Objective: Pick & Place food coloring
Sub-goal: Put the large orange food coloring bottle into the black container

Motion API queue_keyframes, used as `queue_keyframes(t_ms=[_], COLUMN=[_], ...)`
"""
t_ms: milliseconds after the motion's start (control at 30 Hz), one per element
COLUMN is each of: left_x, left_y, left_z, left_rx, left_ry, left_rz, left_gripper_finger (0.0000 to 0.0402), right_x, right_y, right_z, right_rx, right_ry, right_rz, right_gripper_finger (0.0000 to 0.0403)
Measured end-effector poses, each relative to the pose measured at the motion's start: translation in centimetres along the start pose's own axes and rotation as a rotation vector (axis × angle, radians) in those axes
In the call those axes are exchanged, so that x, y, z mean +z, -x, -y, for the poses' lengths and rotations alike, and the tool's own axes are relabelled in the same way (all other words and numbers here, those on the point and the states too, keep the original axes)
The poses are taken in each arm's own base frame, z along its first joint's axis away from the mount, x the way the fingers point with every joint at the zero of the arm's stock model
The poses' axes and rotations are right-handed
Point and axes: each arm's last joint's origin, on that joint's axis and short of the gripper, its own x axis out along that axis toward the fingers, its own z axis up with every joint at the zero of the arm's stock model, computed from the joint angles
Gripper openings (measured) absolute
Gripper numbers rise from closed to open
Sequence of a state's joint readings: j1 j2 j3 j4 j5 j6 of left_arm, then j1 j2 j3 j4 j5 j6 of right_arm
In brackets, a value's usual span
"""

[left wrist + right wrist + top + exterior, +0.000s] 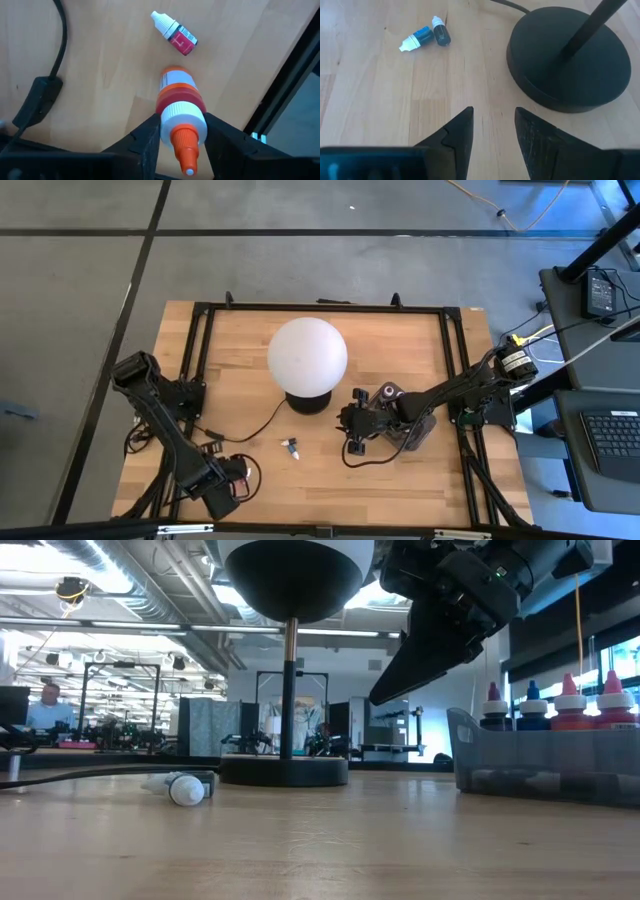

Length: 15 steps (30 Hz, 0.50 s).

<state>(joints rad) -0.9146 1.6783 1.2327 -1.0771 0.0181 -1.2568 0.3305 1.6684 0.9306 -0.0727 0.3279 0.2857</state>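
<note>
1. Orange-capped bottle [181, 117] lies between the left gripper [222, 498] fingers at the table's near-left corner. The fingers [145, 142] flank its white collar, but whether they truly clamp it I cannot tell. Risk: a grip this near the cap end on a rounded body could let it pivot or squirt out as the jaws squeeze.
2. A red-labelled bottle [175, 34] lies just beyond it on the wood. Risk: the held bottle's base may nudge it, rolling it toward the table frame [280, 85].
3. The black lamp cord [61, 35] runs beside the left gripper. Risk: a sweep across could snag it and tug the globe lamp [308, 355].
4. Two small bottles, one blue [417, 38], one dark [440, 33], lie touching mid-table. Risk: grabbing one shoves the other away.
5. The right gripper [492, 135] hangs empty, jaws apart, just beside the lamp base [568, 60]. Risk: a descent here could clip the base.
6. The tray [545, 755] at right holds upright bottles [570, 705]. Risk: a careless drop could topple them.
</note>
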Motion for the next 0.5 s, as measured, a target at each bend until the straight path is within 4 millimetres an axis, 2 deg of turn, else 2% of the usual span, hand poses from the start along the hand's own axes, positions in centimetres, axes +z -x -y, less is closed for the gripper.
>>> queue_keyframes(t_ms=[100, 333, 433, 500], left_x=[0.2, 2.4, 4.1, 5.4], left_y=[0.0, 0.7, 1.9, 2.9], left_z=[-0.1, -0.9, -0.9, -1.1], left_rx=[-0.001, -0.021, -0.065, -0.078], left_ry=[-0.036, -0.097, -0.139, -0.178], left_rz=[0.000, 0.012, 0.044, 0.094], left_gripper_finger=[0.0117, 0.0116, 0.0116, 0.0116], right_x=[0.0, 0.0, 0.3, 0.9], right_y=[0.0, 0.0, 0.9, 2.3], right_z=[0.0, 0.0, 0.1, 0.3], right_rx=[0.000, 0.001, 0.046, 0.087], right_ry=[0.003, 0.011, 0.029, 0.019], right_rz=[0.000, -0.001, -0.004, 0.004], right_gripper_finger=[0.0147, 0.0147, 0.0147, 0.0147])
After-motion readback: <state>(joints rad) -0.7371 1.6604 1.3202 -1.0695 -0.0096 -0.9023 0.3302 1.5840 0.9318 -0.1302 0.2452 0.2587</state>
